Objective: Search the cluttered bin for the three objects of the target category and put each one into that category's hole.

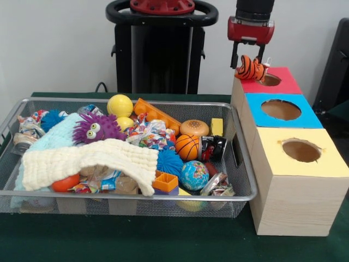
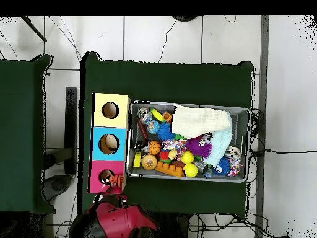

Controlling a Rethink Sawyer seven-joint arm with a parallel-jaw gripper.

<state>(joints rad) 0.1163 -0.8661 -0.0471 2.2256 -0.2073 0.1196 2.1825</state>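
One toy is between my open fingers, the rest of the job I can't count from here. Going left to right in the front view: wire mesh bin (image 1: 242, 192) on the green table, packed. Cream knit cloth (image 1: 92, 161) drapes over the left half, purple fuzzy monster (image 1: 98, 127) behind it, yellow ball (image 1: 120, 105) further back. Mid-bin: orange block (image 1: 155, 113), crumpled wrappers, mini basketball (image 1: 187, 147), blue spiky ball (image 1: 170, 162), globe ball (image 1: 194, 175), burger toy (image 1: 194, 127). Right of the bin stand three wooden boxes in a row: yellow-topped box (image 1: 327, 164) nearest the camera, blue-topped box (image 1: 308, 117) in the middle, red-topped box (image 1: 286, 79) farthest.

My gripper (image 1: 248, 64) hangs over the red box, fingers open around a striped tiger toy (image 1: 251, 69), orange and black. It sits just beside the red hole (image 1: 270, 80), at its left rim, not yet inside. Overhead view agrees: tiger (image 2: 114, 180) at the red hole's edge.

Progress, my judgement: this item is at the delivery step, gripper already open. Hole interiors aren't visible, so I can't say how many are already in. Purple monster looks like a possible same-category pick left in the bin; anything under the cloth is hidden.
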